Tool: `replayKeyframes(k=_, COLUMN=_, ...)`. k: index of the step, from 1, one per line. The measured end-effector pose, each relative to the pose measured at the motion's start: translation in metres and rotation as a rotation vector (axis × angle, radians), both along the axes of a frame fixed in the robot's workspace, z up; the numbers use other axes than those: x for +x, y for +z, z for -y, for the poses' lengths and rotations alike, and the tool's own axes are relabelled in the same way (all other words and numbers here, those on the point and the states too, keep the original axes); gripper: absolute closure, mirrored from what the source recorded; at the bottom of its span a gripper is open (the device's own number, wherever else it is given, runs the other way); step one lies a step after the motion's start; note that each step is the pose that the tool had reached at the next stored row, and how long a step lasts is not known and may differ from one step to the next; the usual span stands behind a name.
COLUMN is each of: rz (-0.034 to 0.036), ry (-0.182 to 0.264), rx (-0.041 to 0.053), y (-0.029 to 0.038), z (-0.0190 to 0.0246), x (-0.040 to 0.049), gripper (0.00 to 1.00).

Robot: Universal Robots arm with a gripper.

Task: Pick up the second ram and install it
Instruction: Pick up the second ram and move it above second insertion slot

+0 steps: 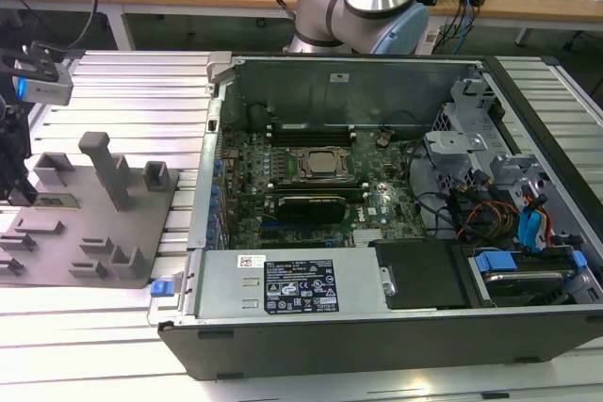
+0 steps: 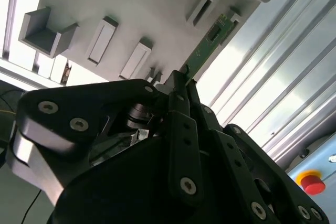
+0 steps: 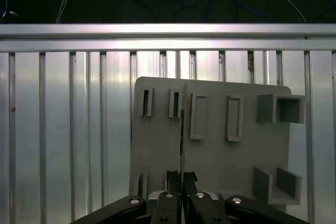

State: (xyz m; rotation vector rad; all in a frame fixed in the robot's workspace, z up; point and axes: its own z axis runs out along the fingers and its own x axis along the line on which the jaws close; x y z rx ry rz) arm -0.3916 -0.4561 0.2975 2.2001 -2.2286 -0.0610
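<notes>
One ram (image 2: 207, 45) concerns you here: the green stick stands on its long edge at the grey plate (image 2: 157, 3), propped by the plate's small holders, likely so that its narrow top edge is offered to a pinch. The gripper (image 2: 181, 80) is clenched on that edge, a finger on each flat face. You cannot tell whether the ram sits in the holders or just clear of them. The open case (image 1: 217, 280) lies well apart on the ribbed tabletop (image 1: 122, 72), toward the exterior view's right.
</notes>
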Motion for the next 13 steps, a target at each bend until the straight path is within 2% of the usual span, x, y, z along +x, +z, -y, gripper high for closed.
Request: replayKeyframes(k=13, rz=0.0000, ry=0.000, rx=0.0000, y=0.0239, z=-0.0002, x=0.0000, gripper=0.86)
